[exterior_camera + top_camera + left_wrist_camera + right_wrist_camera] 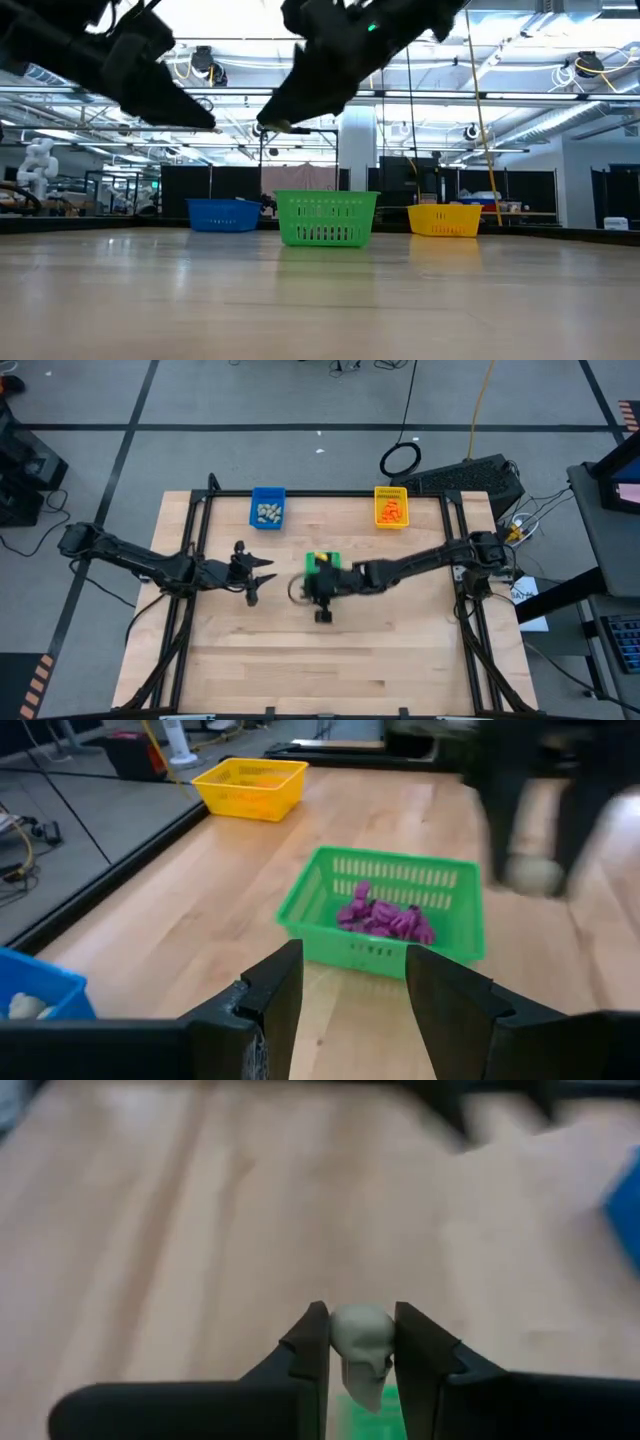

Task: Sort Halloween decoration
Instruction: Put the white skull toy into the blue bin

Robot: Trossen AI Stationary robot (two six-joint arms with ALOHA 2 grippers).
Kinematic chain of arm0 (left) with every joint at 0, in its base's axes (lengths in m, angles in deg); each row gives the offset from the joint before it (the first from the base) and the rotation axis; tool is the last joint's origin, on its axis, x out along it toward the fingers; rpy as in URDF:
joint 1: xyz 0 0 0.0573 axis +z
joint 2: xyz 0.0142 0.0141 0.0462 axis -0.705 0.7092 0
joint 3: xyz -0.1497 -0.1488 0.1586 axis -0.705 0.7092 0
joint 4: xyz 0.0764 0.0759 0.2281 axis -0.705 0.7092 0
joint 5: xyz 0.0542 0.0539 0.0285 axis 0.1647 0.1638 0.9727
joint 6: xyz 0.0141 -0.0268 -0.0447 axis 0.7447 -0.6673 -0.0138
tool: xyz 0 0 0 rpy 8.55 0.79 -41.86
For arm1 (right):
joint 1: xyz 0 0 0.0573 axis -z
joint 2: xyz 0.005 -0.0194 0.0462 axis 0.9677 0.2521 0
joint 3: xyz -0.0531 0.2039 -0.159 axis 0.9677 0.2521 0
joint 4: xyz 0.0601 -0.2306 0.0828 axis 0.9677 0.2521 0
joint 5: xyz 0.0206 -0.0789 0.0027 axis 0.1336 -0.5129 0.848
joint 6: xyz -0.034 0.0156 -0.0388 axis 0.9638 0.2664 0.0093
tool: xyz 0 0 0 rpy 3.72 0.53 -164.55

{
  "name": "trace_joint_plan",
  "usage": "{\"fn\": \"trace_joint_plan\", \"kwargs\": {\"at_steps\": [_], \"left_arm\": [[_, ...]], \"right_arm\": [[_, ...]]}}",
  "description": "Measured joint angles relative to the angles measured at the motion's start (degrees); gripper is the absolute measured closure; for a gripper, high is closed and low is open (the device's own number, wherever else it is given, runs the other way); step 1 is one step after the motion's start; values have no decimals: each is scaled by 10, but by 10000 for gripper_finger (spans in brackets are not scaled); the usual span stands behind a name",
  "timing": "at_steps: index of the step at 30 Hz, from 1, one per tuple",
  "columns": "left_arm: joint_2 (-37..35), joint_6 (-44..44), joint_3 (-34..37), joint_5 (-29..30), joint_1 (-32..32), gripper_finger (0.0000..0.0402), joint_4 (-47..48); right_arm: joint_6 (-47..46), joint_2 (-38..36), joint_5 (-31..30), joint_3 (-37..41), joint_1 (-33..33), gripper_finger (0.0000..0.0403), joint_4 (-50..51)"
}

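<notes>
My right gripper (362,1342) hangs above the green tray (326,560), shut on a pale grey-white skull trinket (362,1335); the low view shows it raised well off the table (268,124). My left gripper (350,985) is open and empty. It hovers left of the green tray (385,948) and faces it. Purple trinkets (385,916) lie in the green tray. Pale trinkets (268,512) fill the blue tray (267,493) and orange ones (392,512) the yellow tray (391,490). My right gripper pinches the skull trinket's sides (340,1330) between its two fingers. The trinket is lifted clear of the table and the trays, its top standing out past the fingertips. The fingers slant down toward the table's left.
The three trays stand on the far half of the wooden table (330,660): blue far left, yellow far right, green nearer the middle. The near half of the table is bare wood. A black frame rail (185,610) borders the table.
</notes>
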Motion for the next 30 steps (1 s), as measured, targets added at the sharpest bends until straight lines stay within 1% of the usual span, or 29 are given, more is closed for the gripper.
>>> {"fn": "trace_joint_plan", "kwargs": {"at_steps": [2, 7, 10, 15, 21, 25, 30], "left_arm": [[-23, -1, 29, 0, 7, 224, -20], [-96, 0, 80, -21, 14, 227, -30], [-138, 16, 100, -52, 14, 240, -30], [-194, 33, 116, -102, 14, 274, -18], [-248, 42, 141, -115, 16, 319, -3], [-276, 29, 150, -116, 24, 347, 19], [-304, 33, 150, -138, 33, 377, 46]], "right_arm": [[5, 0, 0, -8, 26, 351, -6], [20, 11, 0, -45, 83, 351, -22], [28, 19, 8, -75, 116, 351, -25], [28, 44, 14, -140, 171, 351, -29], [28, 122, 16, -257, 214, 351, -23], [28, 192, 17, -358, 236, 351, 13], [12, 272, 16, -474, 263, 351, 59]]}}
